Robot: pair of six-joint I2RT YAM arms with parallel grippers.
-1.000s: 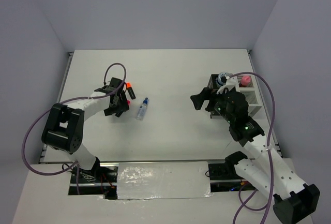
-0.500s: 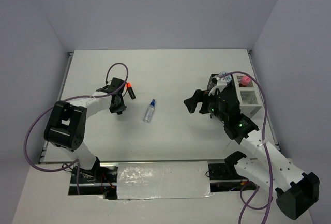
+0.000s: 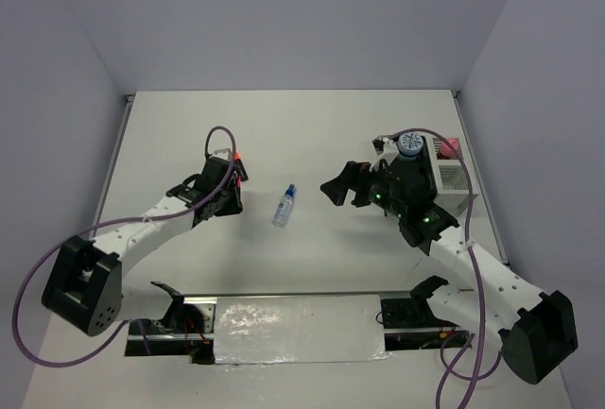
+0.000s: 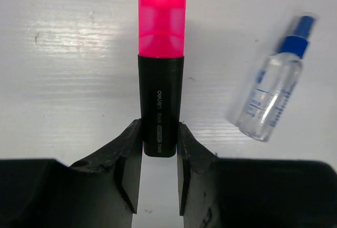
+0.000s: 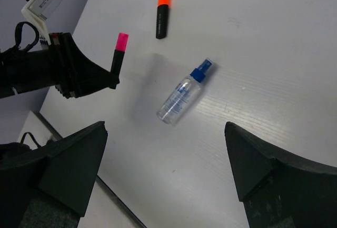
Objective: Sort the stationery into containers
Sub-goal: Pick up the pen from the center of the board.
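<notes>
Now, left pincer [image 4: 159, 133] clamped on pink-capped marker [image 4: 160, 80], right pincer [image 5: 165, 133] wide apart, near blue-capped tube [image 5: 181, 97]

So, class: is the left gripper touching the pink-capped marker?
Touching. The left wrist view shows the left gripper clamping the pink-capped marker, both fingers pressed against its black barrel with no gap.
</notes>
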